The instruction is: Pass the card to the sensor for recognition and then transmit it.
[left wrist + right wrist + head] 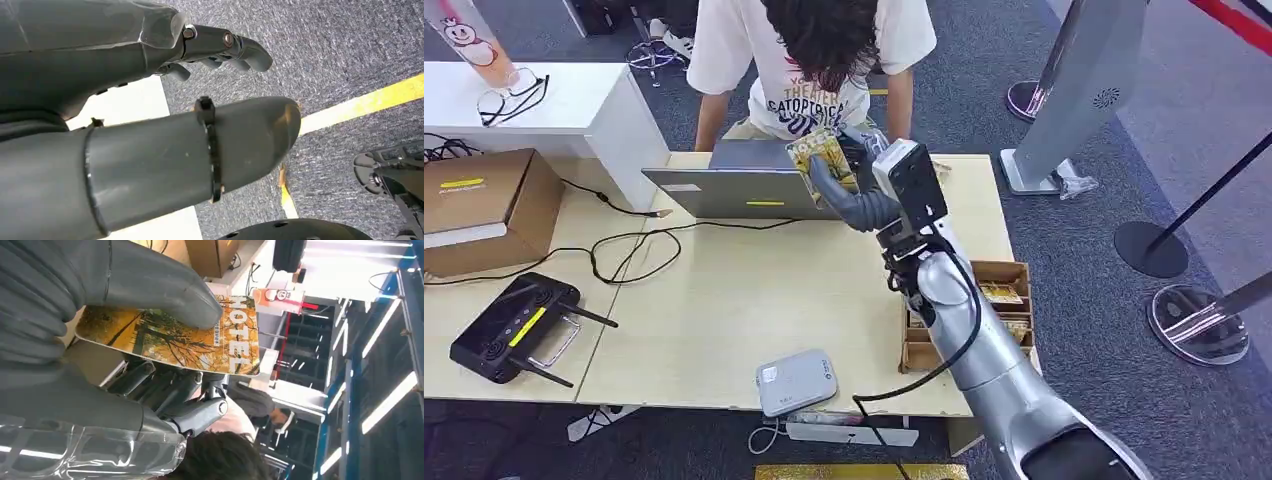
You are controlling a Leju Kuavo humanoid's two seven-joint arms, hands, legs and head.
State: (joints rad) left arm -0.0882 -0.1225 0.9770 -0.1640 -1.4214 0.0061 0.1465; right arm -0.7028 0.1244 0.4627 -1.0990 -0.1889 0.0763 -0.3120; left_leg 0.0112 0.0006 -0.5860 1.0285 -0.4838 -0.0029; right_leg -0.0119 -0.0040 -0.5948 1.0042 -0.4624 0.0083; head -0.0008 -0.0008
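My right hand is raised over the far side of the table and pinches a yellow hotel card between thumb and fingers. In the right wrist view the card shows an autumn-tree picture with the word HOTEL, and the thick grey thumb presses on its face. The card is held out toward a person leaning over the table's far edge. A grey card sensor lies flat near the table's front edge. My left hand hangs over carpet, fingers curled with nothing in them.
A grey laptop sits just left of the raised hand. A wooden card box holds more cards at the table's right edge. A black controller and cardboard box lie left. Stanchion bases stand on the right.
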